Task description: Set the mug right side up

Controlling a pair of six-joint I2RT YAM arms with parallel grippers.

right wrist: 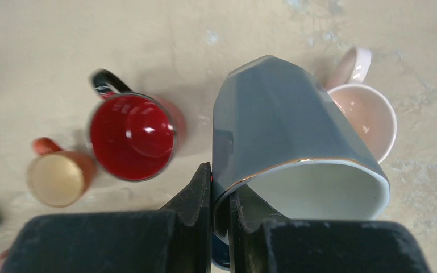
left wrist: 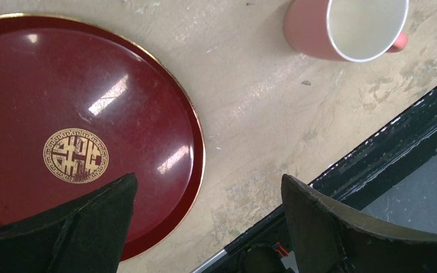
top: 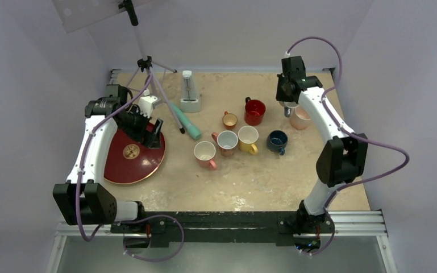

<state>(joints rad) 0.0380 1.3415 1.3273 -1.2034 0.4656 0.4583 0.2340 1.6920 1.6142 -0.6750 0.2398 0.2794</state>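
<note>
My right gripper (right wrist: pixel 220 190) is shut on the rim of a grey-blue faceted mug (right wrist: pixel 278 131) with a gold-edged rim. One finger is inside the mug and one outside. The mug hangs mouth toward the camera, base down, above the table at the back right. In the top view the right gripper (top: pixel 288 108) shows only a bit of the mug below it. My left gripper (left wrist: pixel 207 199) is open and empty above the edge of a dark red plate (left wrist: pixel 28 85), also seen in the top view (top: pixel 150 131).
Upright mugs stand mid-table: red (top: pixel 255 111), small orange (top: pixel 229 120), pink (top: pixel 205 154), white-brown (top: pixel 227 142), yellow (top: pixel 248 138), dark blue (top: pixel 277 141), pale pink (top: pixel 301 118). A metronome (top: pixel 189 94), tripod (top: pixel 145 62) and teal object (top: pixel 186 122) stand behind. The red plate (top: pixel 113 168) lies left.
</note>
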